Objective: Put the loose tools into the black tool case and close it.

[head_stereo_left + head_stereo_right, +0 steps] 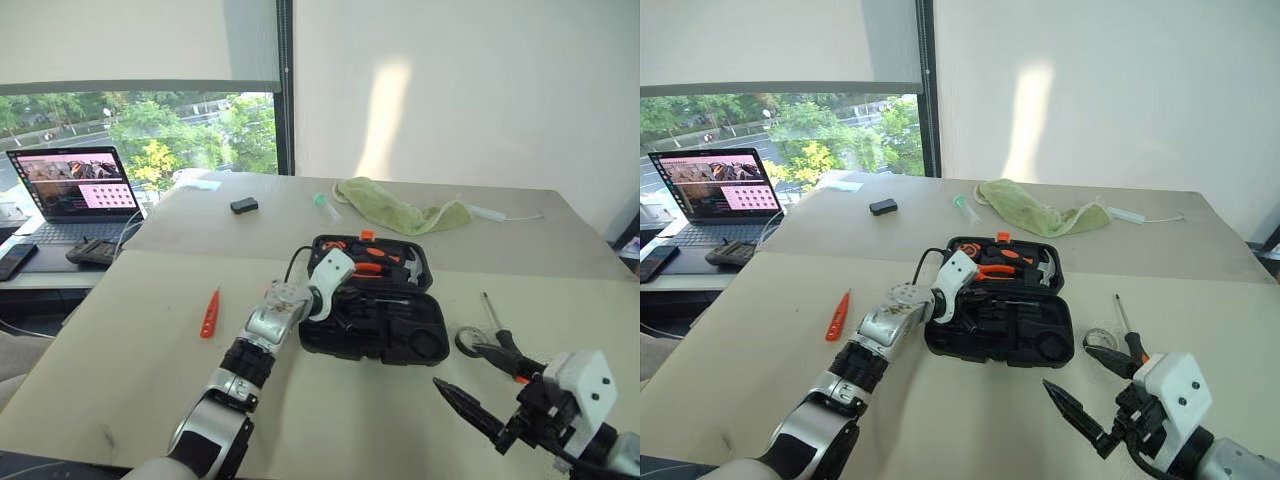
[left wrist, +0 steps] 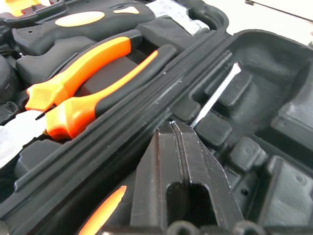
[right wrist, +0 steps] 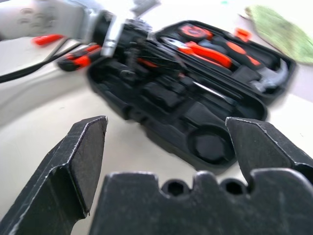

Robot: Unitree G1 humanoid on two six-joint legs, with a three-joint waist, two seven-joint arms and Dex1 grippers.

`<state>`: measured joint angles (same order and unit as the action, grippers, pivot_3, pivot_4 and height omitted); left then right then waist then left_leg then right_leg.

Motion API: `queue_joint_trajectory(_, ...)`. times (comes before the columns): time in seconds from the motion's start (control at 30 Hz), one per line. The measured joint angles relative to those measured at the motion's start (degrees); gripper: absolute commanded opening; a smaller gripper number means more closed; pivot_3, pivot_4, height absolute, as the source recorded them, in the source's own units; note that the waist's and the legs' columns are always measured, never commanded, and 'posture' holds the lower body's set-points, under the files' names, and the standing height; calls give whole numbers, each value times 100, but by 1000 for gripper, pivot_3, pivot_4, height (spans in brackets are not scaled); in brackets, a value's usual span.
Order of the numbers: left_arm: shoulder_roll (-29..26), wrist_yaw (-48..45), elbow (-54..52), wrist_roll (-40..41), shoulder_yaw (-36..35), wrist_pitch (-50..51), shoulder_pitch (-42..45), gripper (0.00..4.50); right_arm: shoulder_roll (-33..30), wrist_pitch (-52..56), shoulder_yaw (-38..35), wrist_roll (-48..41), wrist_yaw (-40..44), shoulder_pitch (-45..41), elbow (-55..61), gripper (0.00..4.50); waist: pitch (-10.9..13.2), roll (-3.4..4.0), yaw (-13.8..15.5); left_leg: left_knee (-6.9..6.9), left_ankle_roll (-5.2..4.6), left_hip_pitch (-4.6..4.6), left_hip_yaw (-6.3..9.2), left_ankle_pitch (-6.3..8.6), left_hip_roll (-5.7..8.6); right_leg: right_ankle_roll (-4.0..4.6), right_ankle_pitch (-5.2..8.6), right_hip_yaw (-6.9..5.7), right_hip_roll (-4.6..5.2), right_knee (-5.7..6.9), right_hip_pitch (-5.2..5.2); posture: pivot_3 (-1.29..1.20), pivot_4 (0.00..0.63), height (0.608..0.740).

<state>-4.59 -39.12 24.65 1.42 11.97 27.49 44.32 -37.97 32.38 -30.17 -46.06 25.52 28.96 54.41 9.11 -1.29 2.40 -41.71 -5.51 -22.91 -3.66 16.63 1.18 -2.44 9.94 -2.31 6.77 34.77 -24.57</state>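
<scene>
Head view, case: the black tool case [image 1: 370, 300] lies open on the bench [image 1: 130, 350], hammer and pliers in its far half.
Head view, my left fingers [image 1: 962, 292]: at the case's left edge, reaching into the near half.
Head view, loose tools: utility knife [image 1: 209, 313] left of my arm; screwdriver [image 1: 497, 328] and tape roll [image 1: 468, 341] right of the case.
Head view, my right fingers [image 1: 478, 408]: spread, empty, above the bench near the screwdriver.
Left wrist view, fingers [image 2: 168, 171]: clenched together, holding nothing I can see; a screwdriver shaft [image 2: 215, 95] lies in a slot just ahead.
Right wrist view, fingers [image 3: 83, 156]: released wide, open case beyond them.
</scene>
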Motion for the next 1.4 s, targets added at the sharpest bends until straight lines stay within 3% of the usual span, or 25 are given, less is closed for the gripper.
queue_joint_trajectory(0.07,8,-54,-259,283,-221,-99,-217,37,-153,356,-51,-372,-486,-401,-46,4500,0,0,-23,2,3,-17,-2,-1,-1,6,0,1,30,7,-24,0,150,740)
queue_joint_trajectory(0.17,-212,-716,-1477,1291,-607,399,-454,705,-1323,1838,-52,-833,-1412,-1337,-576,4500,10,1,-93,-1,23,-68,-11,-24,5,17,-6,-3,51,21,-76,0,150,740)
queue_joint_trajectory(0.27,-1063,-1502,-2899,2307,-867,1167,-554,1998,-1778,2756,197,-960,-1812,-2289,-1372,4500,7,9,-99,21,66,-54,-6,-48,1,43,9,-4,14,18,-66,0,150,740)
queue_joint_trajectory(0.5,-2496,-2294,-4526,3546,-926,2333,-1217,4443,-2231,3977,1097,-669,-1784,-3503,-3164,4500,5,16,-94,38,50,-45,-12,-42,16,36,19,2,-12,6,-53,0,150,740)
queue_joint_trajectory(0.7,-2660,-1866,-5222,3955,-993,2568,-1596,4443,-2362,4425,1934,-126,-1243,-4291,-4427,4500,6,16,-96,25,7,-40,-11,-16,20,30,16,3,-13,7,-43,0,150,740)
queue_joint_trajectory(0.8,-2714,-1656,-5349,4064,-1026,2612,-1683,4500,-2463,4379,2339,222,-834,-4530,-4882,3833,6,17,-119,24,13,-38,-11,-20,20,28,16,4,-19,9,-43,0,150,740)
queue_joint_trajectory(0.93,-2816,-1536,-5499,4219,-1050,2618,-1723,4500,-2459,4067,2765,673,-323,-4664,-5163,2497,6,17,-157,26,27,-34,-11,-28,18,27,16,4,-24,10,-42,0,150,740)
queue_joint_trajectory(1.03,-2913,-1529,-5505,4283,-1059,2612,-1725,4500,-2439,3882,2775,891,-138,-4657,-5256,1407,6,17,-152,25,26,-35,-11,-27,19,27,16,3,-24,11,-42,0,150,740)
queue_joint_trajectory(1.1,-2920,-1486,-5501,4332,-1075,2609,-1737,4500,-2470,3663,2674,1016,32,-4528,-5162,995,7,17,-144,26,27,-36,-11,-28,19,26,16,4,-23,11,-43,0,150,740)
queue_joint_trajectory(1.27,-2622,-957,-5294,4306,-1329,2387,-1821,4500,-2758,2613,2228,1237,741,-4475,-4162,997,10,26,-188,33,36,-30,-11,-33,18,21,18,14,-25,13,-49,0,150,740)
queue_joint_trajectory(1.4,-2659,-814,-5207,3944,-1544,1665,-2338,4500,-2532,1537,3202,1675,1711,-6113,-3410,996,19,3,-325,79,66,5,-9,-49,4,32,22,15,-43,12,-43,0,150,740)
